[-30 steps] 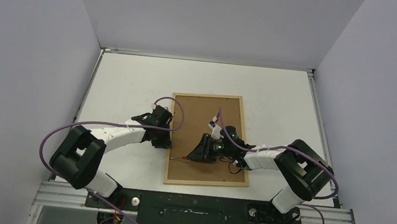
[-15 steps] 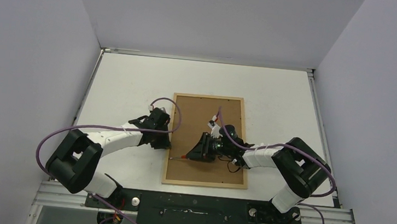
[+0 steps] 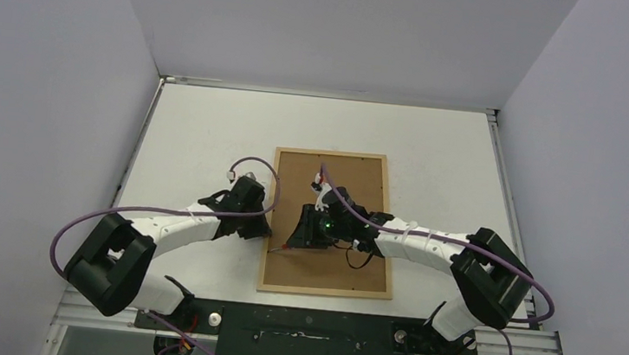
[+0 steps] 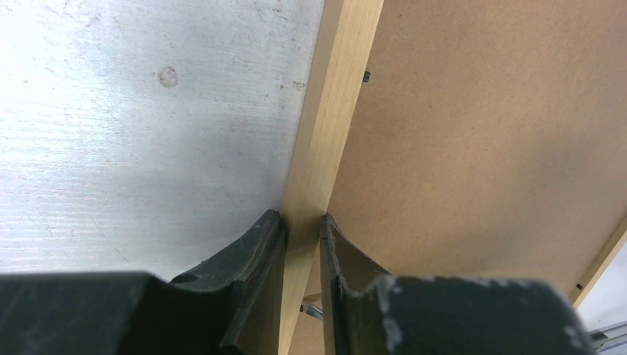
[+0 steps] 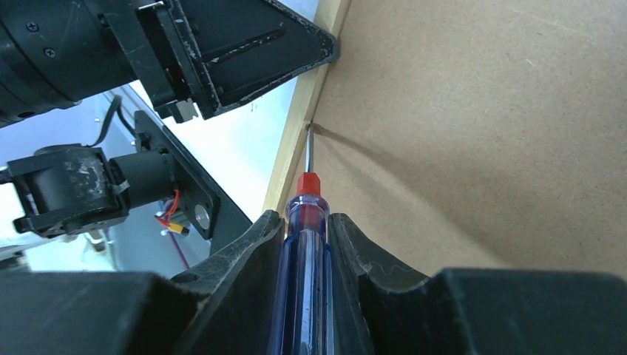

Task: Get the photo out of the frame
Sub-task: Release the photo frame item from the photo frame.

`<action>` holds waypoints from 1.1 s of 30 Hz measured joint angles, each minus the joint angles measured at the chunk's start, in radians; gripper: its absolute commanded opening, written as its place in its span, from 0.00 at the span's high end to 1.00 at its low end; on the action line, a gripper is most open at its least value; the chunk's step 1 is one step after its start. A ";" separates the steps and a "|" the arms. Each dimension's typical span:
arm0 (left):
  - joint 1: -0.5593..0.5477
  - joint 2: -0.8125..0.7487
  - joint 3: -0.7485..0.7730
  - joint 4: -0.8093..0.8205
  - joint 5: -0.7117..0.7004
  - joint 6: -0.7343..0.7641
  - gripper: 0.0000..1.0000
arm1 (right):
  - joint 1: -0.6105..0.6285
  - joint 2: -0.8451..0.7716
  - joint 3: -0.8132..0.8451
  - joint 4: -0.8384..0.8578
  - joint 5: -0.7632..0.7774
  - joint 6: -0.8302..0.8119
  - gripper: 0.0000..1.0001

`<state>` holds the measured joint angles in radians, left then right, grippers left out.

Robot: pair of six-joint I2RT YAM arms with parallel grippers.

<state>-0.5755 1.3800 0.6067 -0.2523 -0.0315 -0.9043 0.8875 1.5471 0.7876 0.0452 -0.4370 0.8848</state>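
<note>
The frame (image 3: pixel 331 152), thin light wood, lies face down on the white table with its brown backing panel (image 3: pixel 353 190) up. The photo is hidden under that panel. My left gripper (image 3: pixel 259 226) is shut on the frame's left rail (image 4: pixel 336 89), one finger outside it and one on the backing (image 4: pixel 480 133). My right gripper (image 3: pixel 297 237) is shut on a blue-handled screwdriver (image 5: pixel 307 259) with a red collar. The screwdriver's metal tip (image 5: pixel 309 129) rests where the backing meets the left rail (image 5: pixel 290 159), just near of the left gripper's finger (image 5: pixel 251 52).
The white table (image 3: pixel 203 123) has pale grey walls on three sides. A metal mounting rail (image 3: pixel 305 326) runs along the near edge. A small metal tab (image 4: pixel 314 310) shows at the rail's inner edge behind my left fingers. Purple cables loop above both wrists.
My right arm has shifted a little, keeping the screwdriver tip at the left rail. My left gripper has stayed in place on that rail, still closed on it.
</note>
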 measured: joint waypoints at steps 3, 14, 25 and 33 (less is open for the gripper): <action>-0.002 -0.008 -0.008 0.008 -0.005 -0.011 1.00 | 0.033 -0.001 0.055 -0.083 0.056 -0.027 1.00; -0.020 -0.023 -0.031 0.037 -0.002 -0.051 1.00 | 0.124 0.024 0.230 -0.333 0.212 -0.104 1.00; -0.031 -0.045 -0.059 0.064 -0.024 -0.088 1.00 | 0.197 0.094 0.378 -0.461 0.337 -0.135 1.00; -0.037 -0.073 -0.087 0.079 -0.043 -0.115 1.00 | 0.242 0.134 0.449 -0.505 0.421 -0.132 1.00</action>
<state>-0.6128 1.3071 0.5201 -0.1734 -0.0746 -1.0191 1.1297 1.6806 1.2366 -0.4595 -0.0162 0.7525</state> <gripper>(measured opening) 0.188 0.267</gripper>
